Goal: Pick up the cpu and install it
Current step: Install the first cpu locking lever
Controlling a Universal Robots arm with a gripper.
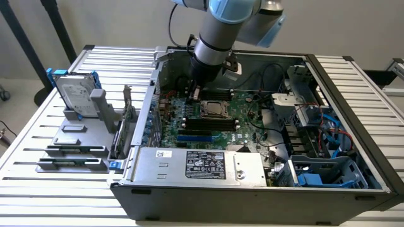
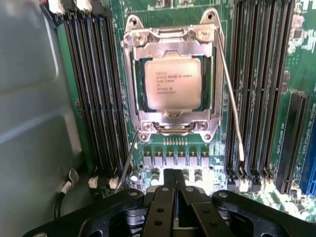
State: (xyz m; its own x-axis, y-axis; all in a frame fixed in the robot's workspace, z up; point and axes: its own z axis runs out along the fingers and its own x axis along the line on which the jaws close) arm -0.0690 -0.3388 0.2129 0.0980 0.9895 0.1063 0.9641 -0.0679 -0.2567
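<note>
A slatted metal table is seen carrying an open computer case, laid on its side. The arm is lowered steeply from above into the case, with its wrist held over the green motherboard towards the far wall. At the exterior view's left, well apart from the case, a hard drive in a blue frame is stood upright on a grey stand. A silver power supply is fitted along the near edge of the case.

The gripper is held just above the board, beside the socket and not touching it. In the wrist view the gripper is seen with its black fingers pressed together, no gap being left between them, and nothing is held.

The cpu is seated flat in the socket, with its dull silver top facing up and printed text across it. It is framed by a metal plate laid around its edges. Thin wire levers are seen alongside the plate. In the exterior view the cpu is found near the middle of the board, just beside the fingertips. Rows of long black memory slots are set on both sides of the socket.
</note>
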